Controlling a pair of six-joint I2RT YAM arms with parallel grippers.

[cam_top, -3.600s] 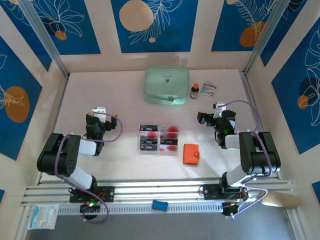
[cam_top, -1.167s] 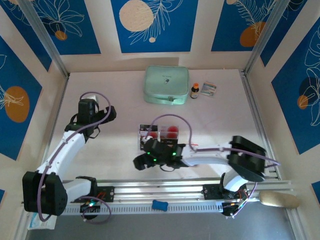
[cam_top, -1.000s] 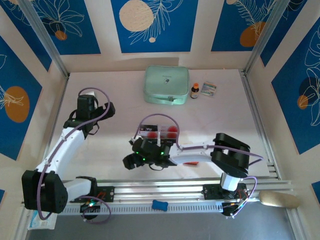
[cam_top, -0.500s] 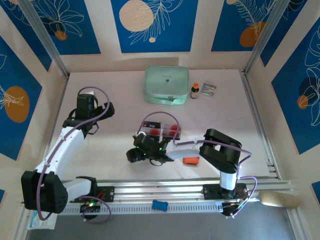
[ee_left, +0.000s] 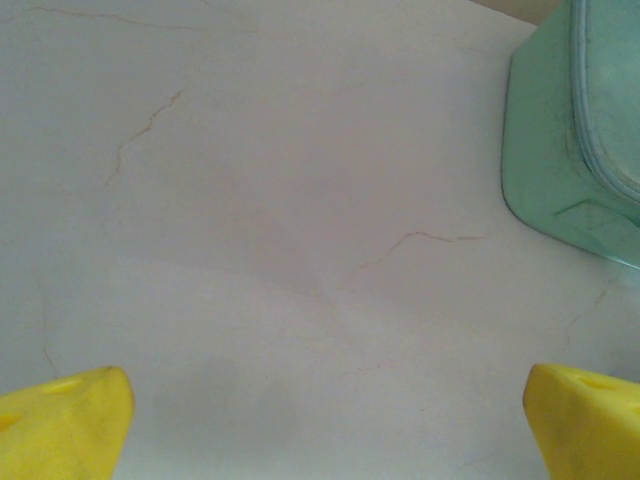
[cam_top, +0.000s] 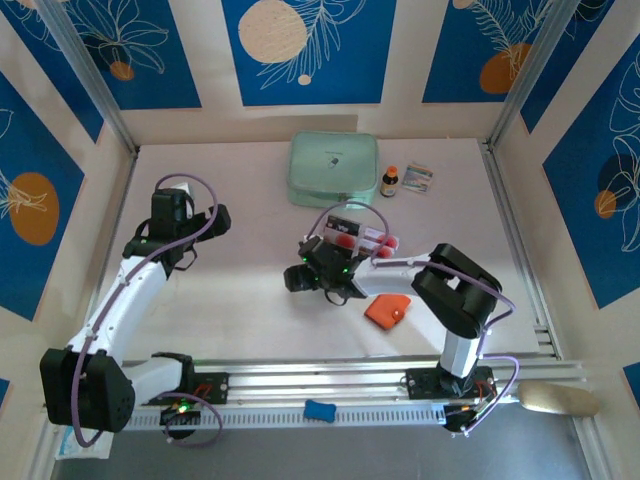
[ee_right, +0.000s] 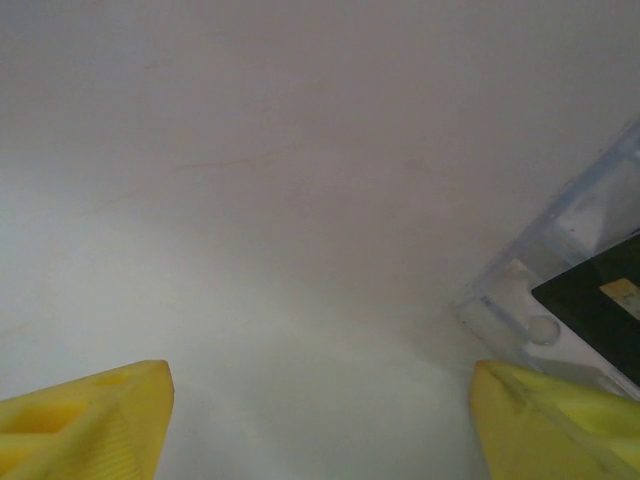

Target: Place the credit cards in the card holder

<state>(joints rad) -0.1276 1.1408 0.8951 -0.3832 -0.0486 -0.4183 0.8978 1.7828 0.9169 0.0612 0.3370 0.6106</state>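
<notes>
The credit cards lie in a clear tray (cam_top: pixel 362 246) at mid-table: a dark card (cam_top: pixel 342 228) at its left end, pale cards with red dots (cam_top: pixel 386 241) at its right. The tray sits askew. The orange card holder (cam_top: pixel 387 310) lies closed and tilted just in front of it. My right gripper (cam_top: pixel 298 279) is open beside the tray's left end, low over the table. In the right wrist view its gripper (ee_right: pixel 320 420) holds nothing, with the tray corner (ee_right: pixel 520 300) and a dark card (ee_right: pixel 600 300) at right. My left gripper (cam_top: pixel 200 222), (ee_left: pixel 325 425) is open over bare table at far left.
A mint-green zip case (cam_top: pixel 333 170), (ee_left: pixel 580 130) stands at the back centre, with a small bottle (cam_top: pixel 390 182) and a printed packet (cam_top: pixel 419 178) to its right. A blue object (cam_top: pixel 320 409) lies on the front rail. Metal posts frame both sides.
My right gripper has swung left to the tray. The tray has slid back-right and turned. The card holder now lies tilted. The left arm has risen.
</notes>
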